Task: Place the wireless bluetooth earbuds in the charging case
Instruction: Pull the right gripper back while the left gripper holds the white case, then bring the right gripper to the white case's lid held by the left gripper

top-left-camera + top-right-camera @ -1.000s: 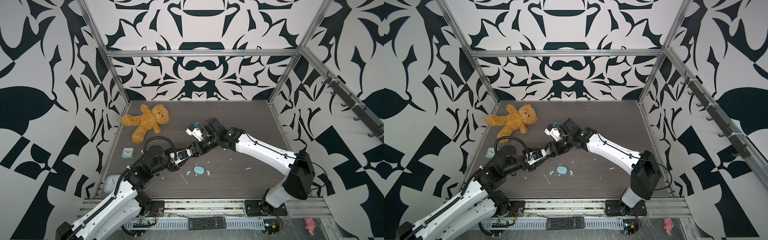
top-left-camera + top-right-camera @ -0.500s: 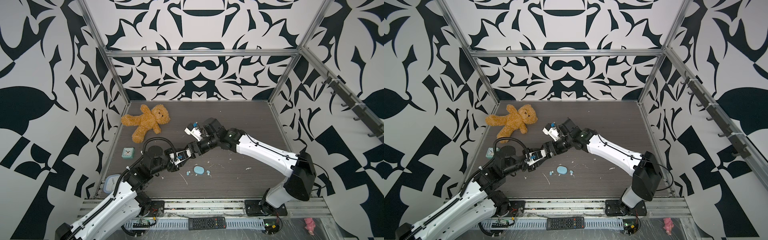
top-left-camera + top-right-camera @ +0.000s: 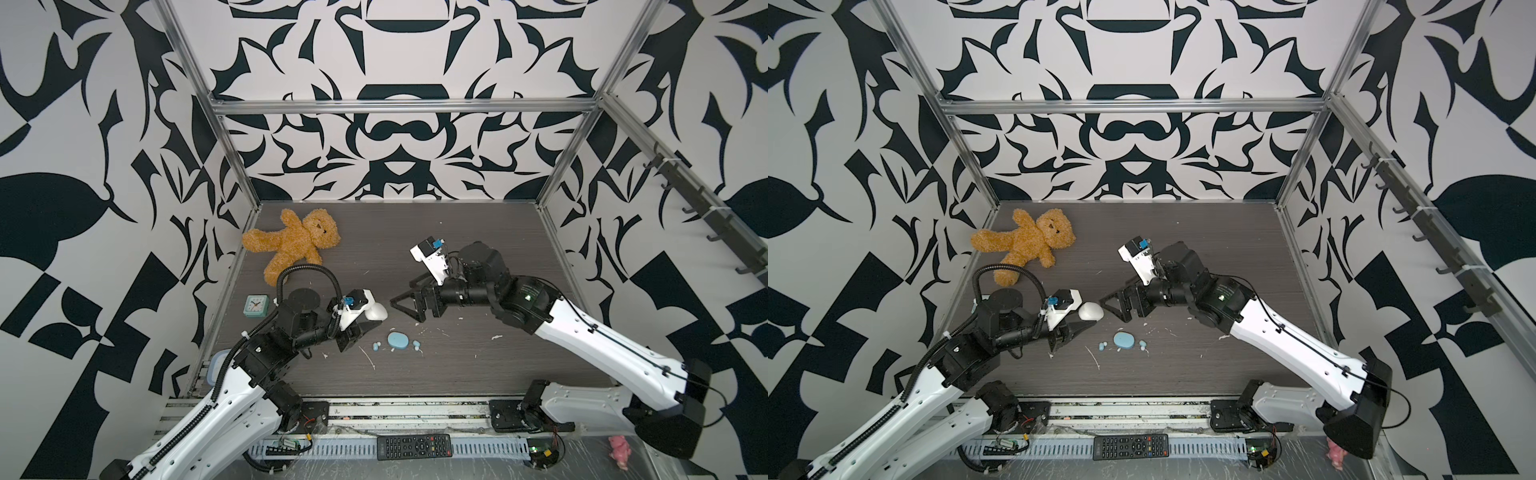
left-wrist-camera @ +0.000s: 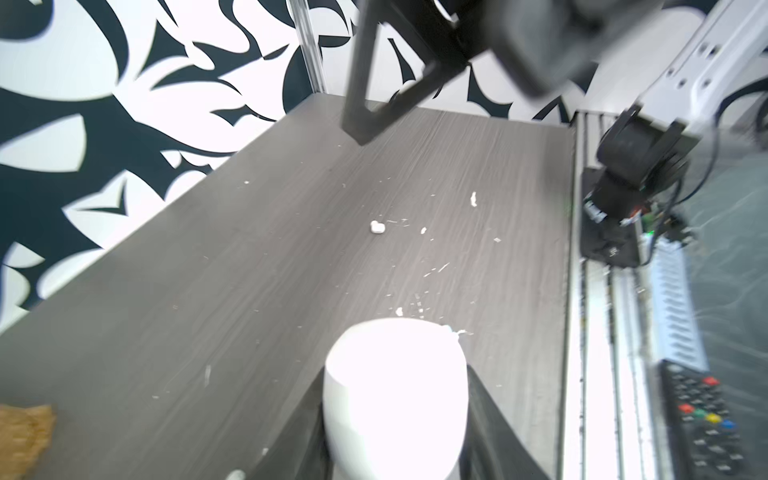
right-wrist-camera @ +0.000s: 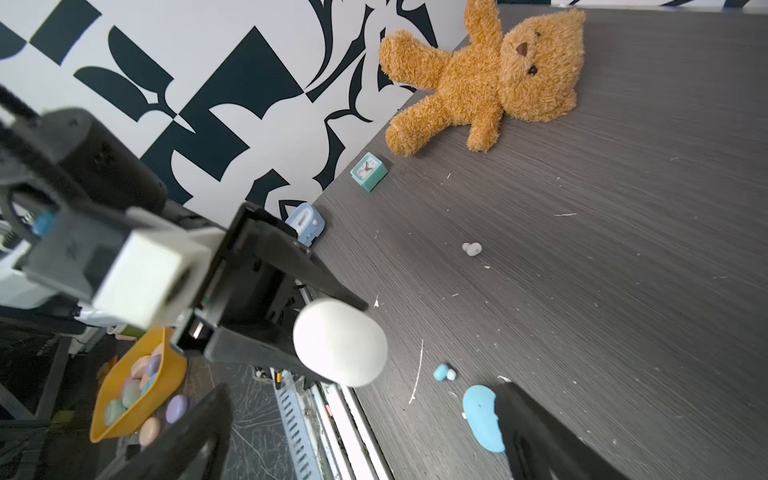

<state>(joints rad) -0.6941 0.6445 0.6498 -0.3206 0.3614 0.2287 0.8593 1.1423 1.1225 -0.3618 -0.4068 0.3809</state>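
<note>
My left gripper (image 3: 365, 322) is shut on a white oval charging case (image 3: 376, 311), held above the table; the case (image 4: 395, 395) fills the space between its jaws and looks like a smooth egg (image 5: 340, 343) in the right wrist view. My right gripper (image 3: 405, 309) stands wide open just right of that case, apart from it and holding nothing. A light blue case (image 3: 397, 340) lies on the table with a light blue earbud on each side (image 3: 376, 345) (image 3: 416, 344). One white earbud (image 5: 471, 248) lies further back on the table (image 4: 377, 227).
A brown teddy bear (image 3: 297, 245) lies at the back left, with a small teal clock (image 3: 256, 306) near the left wall. A blue-lidded box (image 5: 305, 222) sits at the table's left front corner. A remote (image 3: 413, 446) lies on the front rail. White flecks dot the table.
My right gripper has opened wide and drawn back to the right, away from the white case. The left gripper still holds the case in about the same place.
</note>
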